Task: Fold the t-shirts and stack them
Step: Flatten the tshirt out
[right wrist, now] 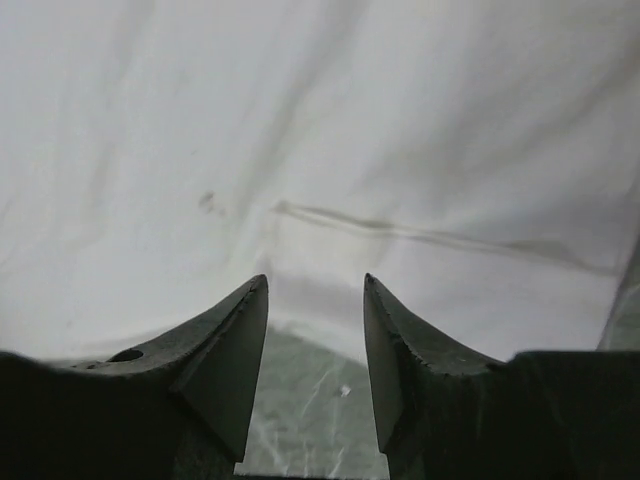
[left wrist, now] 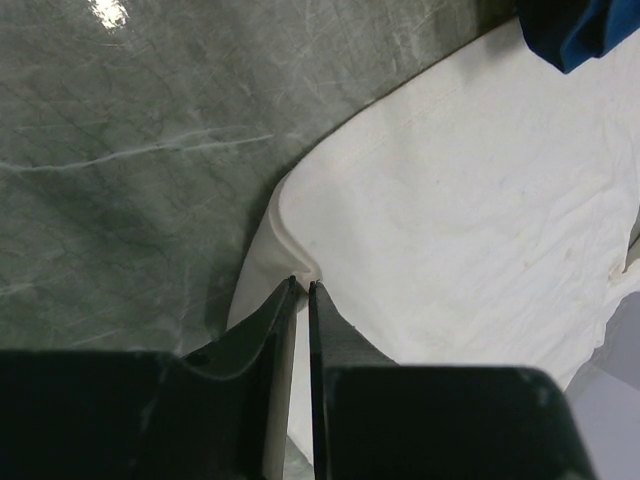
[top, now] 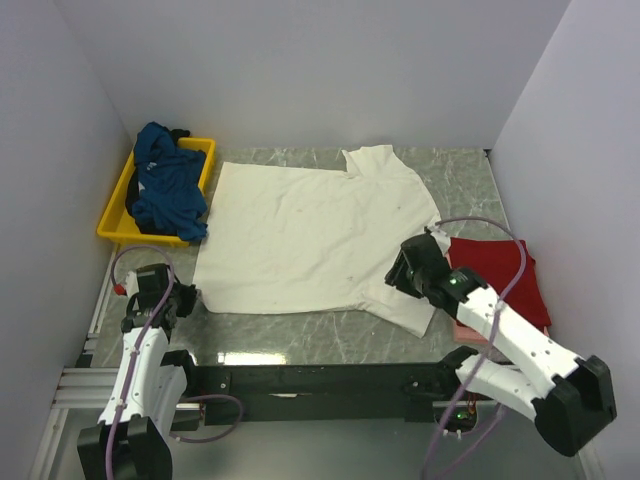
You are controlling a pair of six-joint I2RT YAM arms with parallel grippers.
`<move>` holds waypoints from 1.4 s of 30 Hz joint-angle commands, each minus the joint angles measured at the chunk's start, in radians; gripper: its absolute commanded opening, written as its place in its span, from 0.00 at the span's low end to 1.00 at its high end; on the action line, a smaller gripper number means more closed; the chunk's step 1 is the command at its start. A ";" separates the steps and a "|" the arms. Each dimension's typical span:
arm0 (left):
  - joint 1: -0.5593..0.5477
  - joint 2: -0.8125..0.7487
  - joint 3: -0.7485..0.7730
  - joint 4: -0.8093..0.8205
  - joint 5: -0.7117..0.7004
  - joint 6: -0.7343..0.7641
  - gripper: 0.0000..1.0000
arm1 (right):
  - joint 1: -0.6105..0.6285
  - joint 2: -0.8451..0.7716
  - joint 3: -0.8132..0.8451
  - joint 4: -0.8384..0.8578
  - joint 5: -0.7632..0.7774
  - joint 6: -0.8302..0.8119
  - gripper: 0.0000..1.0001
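The cream-white t-shirt [top: 300,240] lies flat in the middle of the table [top: 330,340], not folded yet. Far left, the dark blue t-shirt [top: 165,185] sits heaped in the yellow tray [top: 115,215]. On the right, the red t-shirt [top: 500,275] looks folded on a pink t-shirt [top: 466,330]. So I think at least three are left, counting a black one under the blue. The left gripper [left wrist: 303,288] reaches low and pinches the white shirt's near left corner. The right gripper [right wrist: 315,280] hangs over its near right edge, fingers apart, holding nothing.

Likely a lab cell: plain white walls [top: 320,70], marble-patterned table [top: 460,175].
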 commanded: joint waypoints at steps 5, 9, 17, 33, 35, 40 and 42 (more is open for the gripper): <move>-0.001 0.009 0.007 0.036 0.017 0.020 0.15 | -0.079 0.240 0.045 0.133 -0.018 -0.127 0.50; -0.003 0.004 0.004 0.038 0.020 0.020 0.15 | -0.079 0.327 0.036 0.178 -0.038 -0.141 0.50; -0.003 0.006 0.002 0.039 0.022 0.021 0.15 | -0.076 0.363 -0.008 0.228 -0.067 -0.138 0.49; -0.003 -0.002 0.001 0.038 0.024 0.018 0.14 | -0.059 0.384 -0.045 0.261 -0.080 -0.133 0.30; -0.001 -0.003 0.001 0.035 0.025 0.018 0.14 | -0.056 0.366 -0.051 0.251 -0.083 -0.130 0.18; -0.001 -0.006 0.001 0.036 0.027 0.017 0.13 | -0.056 0.283 -0.068 0.213 -0.093 -0.124 0.00; -0.003 -0.003 0.001 0.038 0.030 0.018 0.13 | -0.056 0.239 -0.073 0.199 -0.104 -0.121 0.00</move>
